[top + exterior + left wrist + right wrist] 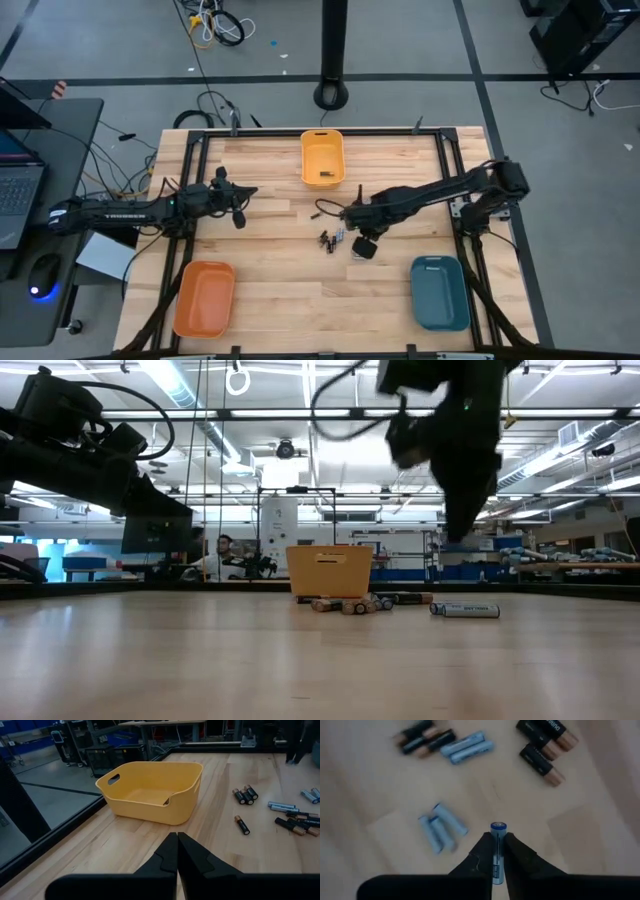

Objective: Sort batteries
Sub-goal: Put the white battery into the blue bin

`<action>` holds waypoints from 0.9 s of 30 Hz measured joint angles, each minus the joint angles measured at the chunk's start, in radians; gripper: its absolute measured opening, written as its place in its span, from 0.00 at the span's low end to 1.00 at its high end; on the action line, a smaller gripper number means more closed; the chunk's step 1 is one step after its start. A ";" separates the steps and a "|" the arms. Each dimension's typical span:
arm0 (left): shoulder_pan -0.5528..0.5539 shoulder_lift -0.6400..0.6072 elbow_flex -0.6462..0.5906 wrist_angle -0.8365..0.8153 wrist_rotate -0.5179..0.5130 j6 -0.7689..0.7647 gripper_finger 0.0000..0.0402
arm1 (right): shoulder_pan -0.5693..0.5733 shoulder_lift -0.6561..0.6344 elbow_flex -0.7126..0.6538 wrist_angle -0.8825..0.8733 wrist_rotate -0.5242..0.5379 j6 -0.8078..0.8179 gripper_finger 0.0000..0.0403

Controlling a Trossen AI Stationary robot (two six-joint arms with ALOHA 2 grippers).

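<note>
Right claw (pixel 498 851) is clamped on one small pale blue cylindrical battery (pixel 498 840), pinched lengthwise between its dark fingers, lifted above the middle of the pale wooden counter (pixel 270 300). More small batteries, black-and-copper (pixel 542 742) and pale blue (pixel 440 829), lie scattered loose below it, near the counter's centre. Each looks light, rigid and smooth, likely to roll or slip, so a grip across the round middle seems safest. Yellow plastic bin (pixel 322 158) sits at the far edge, orange bin (pixel 204 298) and teal bin (pixel 440 292) by the near corners. Left claw (pixel 177 851), fingers pressed together and empty, hovers toward the left edge.
</note>
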 joint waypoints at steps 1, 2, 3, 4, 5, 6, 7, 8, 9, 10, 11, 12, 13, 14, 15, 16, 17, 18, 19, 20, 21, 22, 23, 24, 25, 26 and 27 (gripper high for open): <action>0.000 0.000 0.000 0.000 0.000 0.000 0.03 | 0.010 -0.026 0.001 -0.019 -0.018 0.003 0.08; 0.000 0.000 0.000 0.000 0.000 0.000 0.03 | 0.022 -0.051 0.001 -0.043 -0.037 0.014 0.08; 0.000 0.000 0.000 0.000 0.000 0.000 0.03 | 0.036 -0.080 0.000 -0.071 -0.058 0.027 0.08; 0.000 0.000 0.000 0.000 0.000 0.000 0.03 | 0.052 -0.112 0.000 -0.098 -0.078 0.048 0.08; 0.000 0.000 0.000 0.000 0.000 0.000 0.03 | 0.069 -0.145 0.001 -0.124 -0.098 0.072 0.08; 0.000 0.000 0.000 0.000 0.000 0.000 0.03 | 0.088 -0.177 0.001 -0.154 -0.115 0.099 0.08; 0.000 0.000 0.000 0.000 0.000 0.000 0.03 | 0.111 -0.204 0.001 -0.185 -0.127 0.125 0.08; 0.000 0.000 0.000 0.000 0.000 0.000 0.03 | 0.135 -0.228 0.001 -0.217 -0.136 0.147 0.08; 0.000 0.000 0.000 0.000 0.000 0.000 0.03 | 0.163 -0.248 0.001 -0.249 -0.140 0.166 0.08; 0.000 0.000 0.000 0.000 0.000 0.000 0.03 | 0.193 -0.264 0.001 -0.277 -0.142 0.180 0.08; 0.000 0.000 0.000 0.000 0.000 0.000 0.03 | 0.227 -0.278 0.001 -0.299 -0.148 0.182 0.08; 0.000 0.000 0.000 0.000 0.000 0.002 0.03 | 0.264 -0.287 0.001 -0.316 -0.155 0.178 0.08; 0.000 0.000 0.000 0.000 0.000 0.003 0.03 | 0.302 -0.291 0.001 -0.330 -0.160 0.169 0.08; 0.000 0.000 0.000 0.000 0.000 0.003 0.03 | 0.337 -0.291 0.001 -0.339 -0.162 0.160 0.08; 0.000 0.000 0.000 0.000 0.000 0.003 0.03 | 0.372 -0.288 0.001 -0.347 -0.162 0.155 0.08; 0.000 0.000 0.000 0.000 0.000 0.003 0.03 | 0.400 -0.285 0.001 -0.357 -0.162 0.154 0.08; 0.000 0.000 0.000 0.000 0.000 0.003 0.03 | 0.423 -0.278 -0.001 -0.366 -0.160 0.156 0.08; 0.000 0.000 0.000 0.000 0.000 0.003 0.03 | 0.441 -0.273 -0.009 -0.366 -0.157 0.162 0.08; 0.000 0.000 0.000 -0.001 0.000 0.003 0.03 | 0.455 -0.267 -0.025 -0.359 -0.155 0.173 0.08; 0.000 0.000 0.000 -0.001 0.000 0.003 0.03 | 0.465 -0.262 -0.045 -0.350 -0.155 0.183 0.08; 0.000 0.000 0.000 -0.001 0.000 0.003 0.03 | 0.473 -0.259 -0.071 -0.333 -0.161 0.189 0.08; 0.000 0.000 0.000 -0.001 0.000 0.003 0.03 | 0.482 -0.258 -0.098 -0.306 -0.172 0.196 0.08; 0.000 0.000 0.000 -0.001 0.000 0.003 0.03 | 0.490 -0.258 -0.128 -0.273 -0.177 0.203 0.08; 0.000 0.000 0.000 -0.001 0.000 0.003 0.03 | 0.497 -0.258 -0.160 -0.232 -0.181 0.208 0.08; 0.000 0.000 0.000 -0.001 0.000 0.003 0.03 | 0.504 -0.258 -0.189 -0.195 -0.181 0.213 0.08; 0.000 0.000 0.000 -0.001 0.000 0.003 0.03 | 0.512 -0.258 -0.217 -0.159 -0.181 0.219 0.08; 0.000 0.000 0.000 0.000 0.000 0.003 0.03 | 0.519 -0.259 -0.241 -0.134 -0.182 0.227 0.08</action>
